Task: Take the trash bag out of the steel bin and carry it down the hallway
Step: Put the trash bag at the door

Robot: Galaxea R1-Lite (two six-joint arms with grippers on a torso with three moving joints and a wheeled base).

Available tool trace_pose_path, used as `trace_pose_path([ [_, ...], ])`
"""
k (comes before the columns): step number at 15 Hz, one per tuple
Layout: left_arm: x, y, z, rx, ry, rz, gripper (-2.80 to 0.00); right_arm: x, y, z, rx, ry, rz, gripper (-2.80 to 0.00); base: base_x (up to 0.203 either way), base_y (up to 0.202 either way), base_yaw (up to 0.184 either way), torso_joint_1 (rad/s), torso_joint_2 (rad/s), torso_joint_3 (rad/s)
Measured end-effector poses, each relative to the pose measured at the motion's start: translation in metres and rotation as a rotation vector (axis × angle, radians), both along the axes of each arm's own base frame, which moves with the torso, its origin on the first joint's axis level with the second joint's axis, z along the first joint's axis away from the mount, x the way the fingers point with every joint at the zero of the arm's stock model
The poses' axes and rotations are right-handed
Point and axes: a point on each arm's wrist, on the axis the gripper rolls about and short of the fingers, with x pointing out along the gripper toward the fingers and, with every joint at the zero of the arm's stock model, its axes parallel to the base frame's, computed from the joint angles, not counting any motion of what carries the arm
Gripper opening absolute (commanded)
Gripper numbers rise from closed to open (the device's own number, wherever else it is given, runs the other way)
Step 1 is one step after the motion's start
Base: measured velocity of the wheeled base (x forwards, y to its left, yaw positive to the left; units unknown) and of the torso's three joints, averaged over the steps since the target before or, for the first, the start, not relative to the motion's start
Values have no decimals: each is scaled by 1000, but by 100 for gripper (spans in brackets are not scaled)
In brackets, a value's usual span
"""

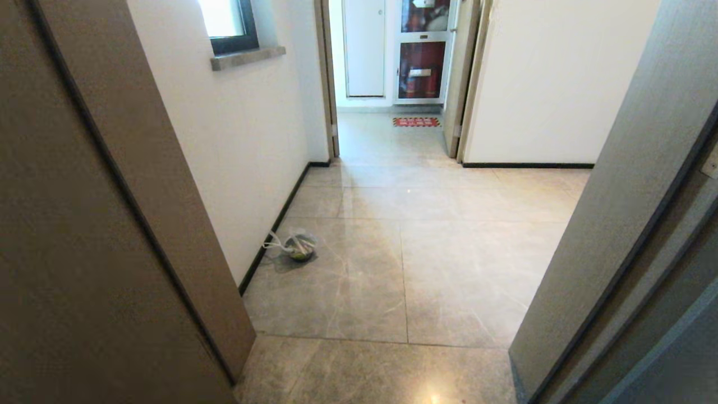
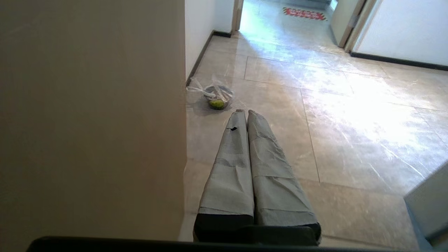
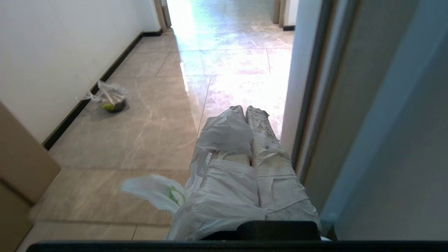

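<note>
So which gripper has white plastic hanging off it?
The right gripper: loose white plastic with a green mark drapes over it. The left gripper shows only its grey wrapping.

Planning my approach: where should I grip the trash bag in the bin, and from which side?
Grip the loose loop handle of the trash bag, which splays over the rim of the steel bin toward the wall. Probably come from above, on the open-floor side.
</note>
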Motion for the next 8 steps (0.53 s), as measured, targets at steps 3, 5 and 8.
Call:
trace_pose_path([
  [3,0,0,0,0,0,0,-280,0,0,0,0,0,0,-280,193,0,0,2,4,2],
  [5,0,0,0,0,0,0,-280,0,0,0,0,0,0,-280,195,0,1,1,-1,4],
  [8,0,0,0,0,-1,0,-280,0,0,0,0,0,0,-280,192,0,1,4,5,1],
])
